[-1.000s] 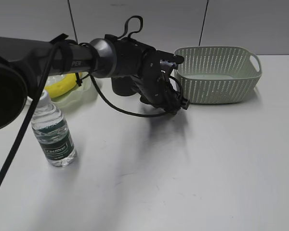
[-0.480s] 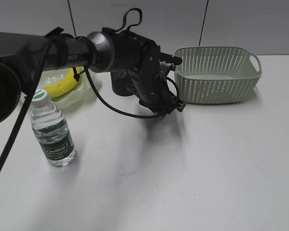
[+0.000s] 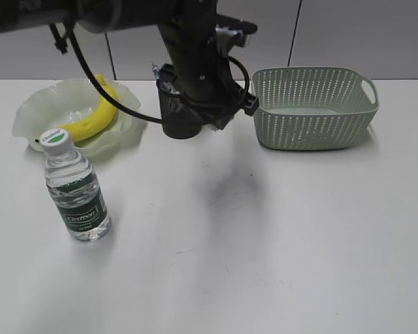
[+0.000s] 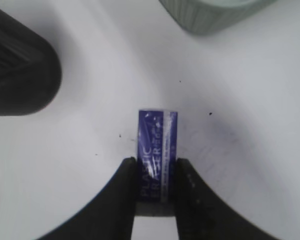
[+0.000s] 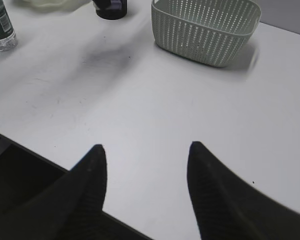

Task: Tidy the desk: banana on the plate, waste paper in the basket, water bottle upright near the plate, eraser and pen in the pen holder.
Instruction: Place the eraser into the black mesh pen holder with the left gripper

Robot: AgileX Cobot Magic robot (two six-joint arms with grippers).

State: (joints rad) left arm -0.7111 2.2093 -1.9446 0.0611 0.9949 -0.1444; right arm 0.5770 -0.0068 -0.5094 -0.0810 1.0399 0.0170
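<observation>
A blue eraser [image 4: 157,135] is pinched between the fingers of my left gripper [image 4: 156,162], clear of the white desk [image 3: 265,243]. In the exterior view the left arm [image 3: 198,69] hangs just right of the black mesh pen holder [image 3: 177,115]. The banana [image 3: 97,115] lies in the pale green wavy plate [image 3: 35,115]. The water bottle [image 3: 74,188] stands upright in front of the plate. The sage-green basket [image 3: 313,104] sits at the back right. My right gripper [image 5: 146,147] stands open over the desk's near edge, holding nothing. The waste paper and the pen seem to be in the pen holder, partly in view.
In the left wrist view the pen holder [image 4: 17,65] lies to the upper left and a corner of the basket [image 4: 210,15] at the top. The right wrist view shows the basket [image 5: 207,27], pen holder [image 5: 110,7] and bottle [image 5: 0,25] far ahead.
The left gripper closed on the eraser, then the arm rose and swung back and left, from low beside the basket to next to the pen holder.
</observation>
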